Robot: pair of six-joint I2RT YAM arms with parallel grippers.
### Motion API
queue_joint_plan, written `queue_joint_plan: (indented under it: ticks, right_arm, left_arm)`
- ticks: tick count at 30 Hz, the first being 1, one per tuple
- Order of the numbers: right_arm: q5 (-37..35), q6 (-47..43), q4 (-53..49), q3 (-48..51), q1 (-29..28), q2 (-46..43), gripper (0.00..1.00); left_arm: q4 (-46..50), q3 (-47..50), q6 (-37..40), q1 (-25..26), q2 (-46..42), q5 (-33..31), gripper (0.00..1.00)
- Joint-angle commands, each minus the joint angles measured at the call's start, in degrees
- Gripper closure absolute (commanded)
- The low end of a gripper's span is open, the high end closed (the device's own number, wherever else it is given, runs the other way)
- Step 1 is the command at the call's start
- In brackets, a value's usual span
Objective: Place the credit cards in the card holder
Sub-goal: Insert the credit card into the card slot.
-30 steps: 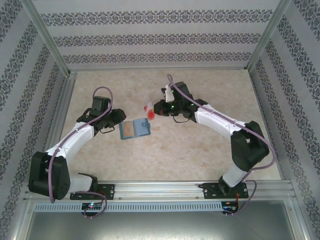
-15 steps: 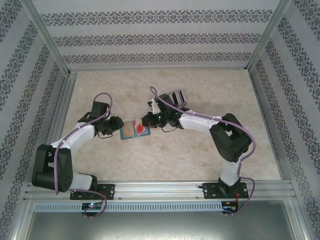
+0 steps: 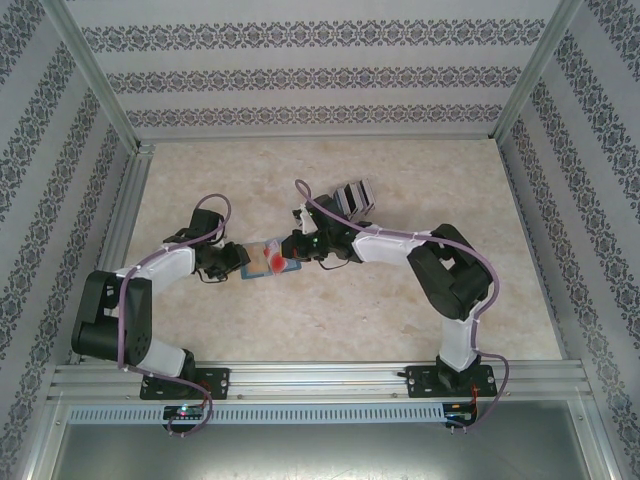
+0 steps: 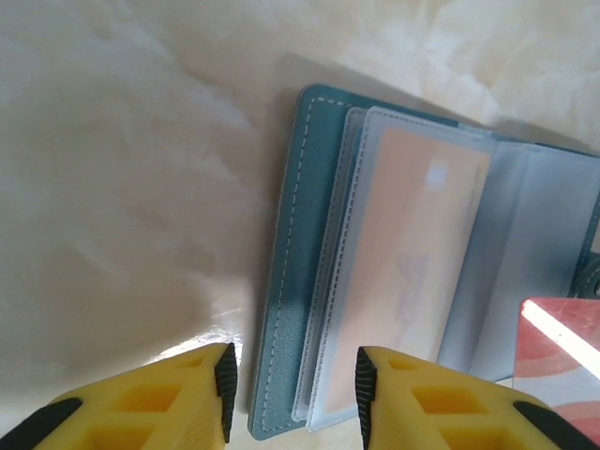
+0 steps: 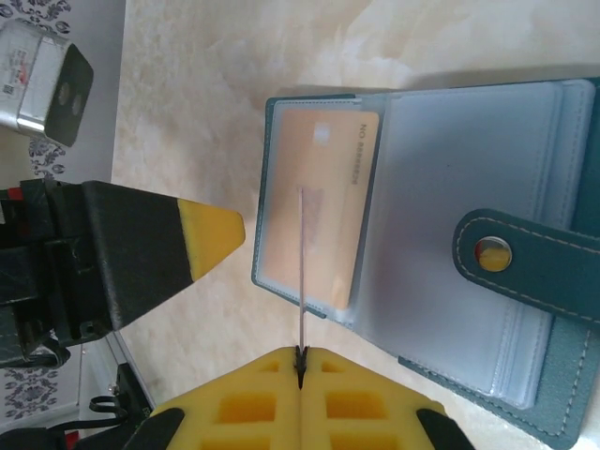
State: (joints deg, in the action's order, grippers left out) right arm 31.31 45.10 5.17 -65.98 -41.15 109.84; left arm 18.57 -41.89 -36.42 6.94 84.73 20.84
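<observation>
Teal stitched card holder (image 5: 521, 275) lay open on the marbled counter (image 3: 400, 320), with a tan card (image 5: 314, 206) in its clear sleeve (image 5: 450, 159). The right gripper (image 5: 301, 361) had its jaws closed on a red-and-white card (image 4: 562, 352), held edge-on above the sleeves. The left gripper (image 4: 293, 394) had its jaws part open astride the cover's edge. Spare cards (image 3: 352, 193) lay behind.

The right pincer (image 3: 291, 247), pinched on a red card (image 3: 273, 261), has swung leftward and toward the bench's near edge. The card now hangs over the open card holder (image 3: 255, 257) instead of beyond its far right corner. The left pincer (image 3: 237, 262) has crept down to the holder's left edge. The left elbow has moved away from the near edge.
</observation>
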Motion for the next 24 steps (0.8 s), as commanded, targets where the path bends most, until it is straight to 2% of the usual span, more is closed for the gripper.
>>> queue_joint_plan:
  ticks: [1, 24]
  right_arm:
    - [-1.1, 0.8, 1.7, 0.8, -0.1, 1.5, 0.94]
    - [-1.4, 3.3, 5.5, 0.6, 0.3, 5.6, 0.93]
  left_arm:
    - [-1.7, -0.2, 1.0, -0.7, 1.0, 1.4, 0.6]
    - [-3.4, -0.1, 1.0, -0.7, 4.5, 4.1, 0.65]
